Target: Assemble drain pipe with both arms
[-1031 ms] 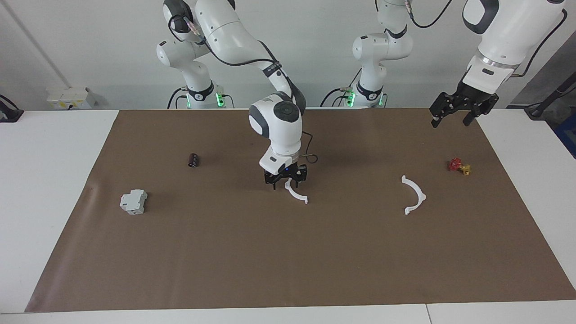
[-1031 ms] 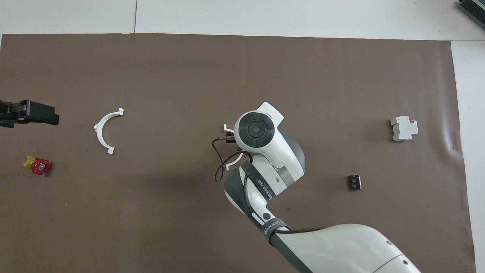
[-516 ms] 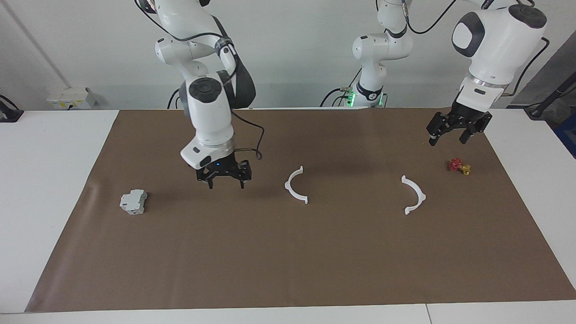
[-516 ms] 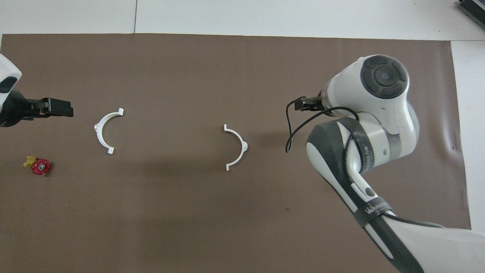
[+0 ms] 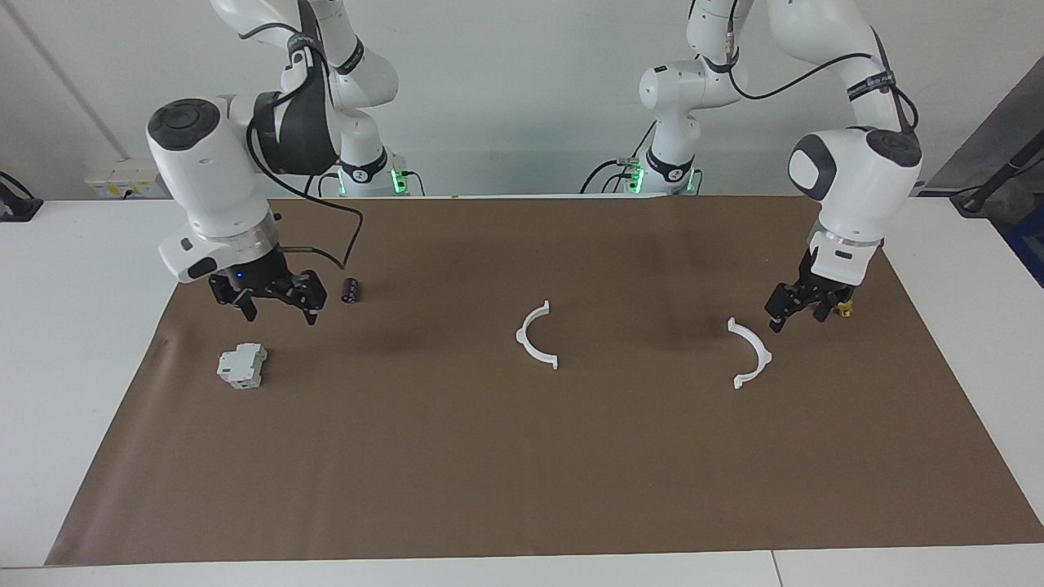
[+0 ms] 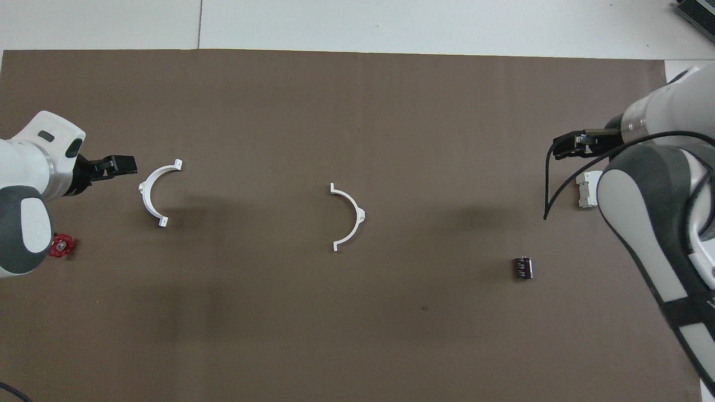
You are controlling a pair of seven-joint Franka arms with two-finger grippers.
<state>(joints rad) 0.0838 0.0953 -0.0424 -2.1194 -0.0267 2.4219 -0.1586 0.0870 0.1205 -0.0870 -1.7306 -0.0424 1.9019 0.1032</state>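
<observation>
The right claw (image 5: 273, 300) has swung away from the middle half-ring (image 5: 536, 336) and hangs released over the grey block (image 5: 241, 365). The left claw (image 5: 798, 307), released, has dropped just beside the other half-ring (image 5: 752, 352).

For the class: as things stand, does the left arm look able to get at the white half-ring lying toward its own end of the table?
Probably yes. The left gripper hangs open and empty beside that half-ring, with only bare brown mat between them; the small red-and-yellow piece lies clear of the way.
</observation>
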